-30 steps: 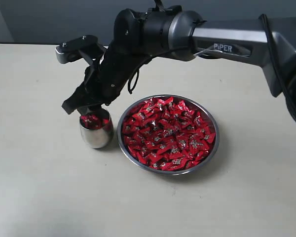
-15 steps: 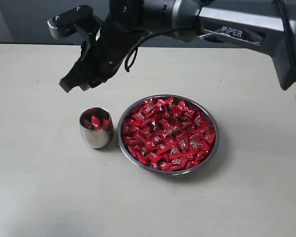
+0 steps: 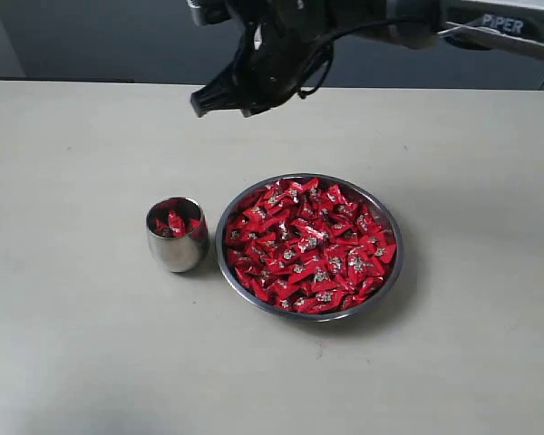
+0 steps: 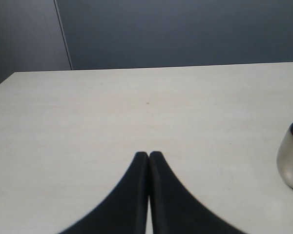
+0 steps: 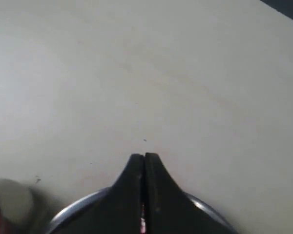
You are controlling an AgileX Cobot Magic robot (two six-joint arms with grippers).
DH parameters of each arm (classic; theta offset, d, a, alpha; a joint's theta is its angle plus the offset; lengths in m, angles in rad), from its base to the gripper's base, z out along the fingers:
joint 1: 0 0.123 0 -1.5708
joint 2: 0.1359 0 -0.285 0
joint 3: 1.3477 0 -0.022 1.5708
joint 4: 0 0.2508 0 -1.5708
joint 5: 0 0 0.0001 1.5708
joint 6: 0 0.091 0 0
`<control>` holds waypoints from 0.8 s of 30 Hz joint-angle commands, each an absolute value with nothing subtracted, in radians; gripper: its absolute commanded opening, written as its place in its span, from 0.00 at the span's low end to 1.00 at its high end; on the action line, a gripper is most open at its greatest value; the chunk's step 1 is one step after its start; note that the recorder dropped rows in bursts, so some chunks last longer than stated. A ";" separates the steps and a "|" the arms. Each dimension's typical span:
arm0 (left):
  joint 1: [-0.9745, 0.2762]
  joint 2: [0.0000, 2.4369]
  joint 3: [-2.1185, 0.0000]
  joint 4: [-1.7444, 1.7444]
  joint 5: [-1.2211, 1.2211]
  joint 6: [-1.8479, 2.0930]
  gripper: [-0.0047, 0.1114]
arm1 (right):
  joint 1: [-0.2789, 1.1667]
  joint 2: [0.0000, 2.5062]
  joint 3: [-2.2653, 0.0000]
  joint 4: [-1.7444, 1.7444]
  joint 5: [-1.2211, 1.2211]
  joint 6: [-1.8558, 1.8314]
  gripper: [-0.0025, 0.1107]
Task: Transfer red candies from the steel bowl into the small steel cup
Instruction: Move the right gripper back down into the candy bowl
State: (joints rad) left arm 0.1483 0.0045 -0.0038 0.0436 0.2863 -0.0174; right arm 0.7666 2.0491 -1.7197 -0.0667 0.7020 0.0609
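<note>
Our right gripper [image 5: 145, 158] hangs high over the table's [image 3: 72, 344] far side, jaws pressed together; our left gripper [image 4: 149, 156] is closed tip to tip above bare tabletop. Below, the steel bowl [image 3: 382, 286] lies heaped with red candies [image 3: 308, 245], and just beside it the small steel cup [image 3: 176, 252] holds a few.

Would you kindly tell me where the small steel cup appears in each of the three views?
Exterior view: small steel cup, left of centre, beside the steel bowl.
Left wrist view: cut off at the right edge.
Right wrist view: probably the blurred shape, bottom-left corner.
Shared landmark: the bowl's rim, exterior and right wrist only.
</note>
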 commanded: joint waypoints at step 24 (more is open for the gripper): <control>0.146 0.000 0.000 0.045 0.284 -0.020 0.04 | 0.688 1.926 -1.325 0.027 0.631 -0.143 0.01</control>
State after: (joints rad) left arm 0.1483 0.0045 -0.0038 0.0436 0.2863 -0.0174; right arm 0.6807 1.9063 -1.3155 0.0246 0.6328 -0.1427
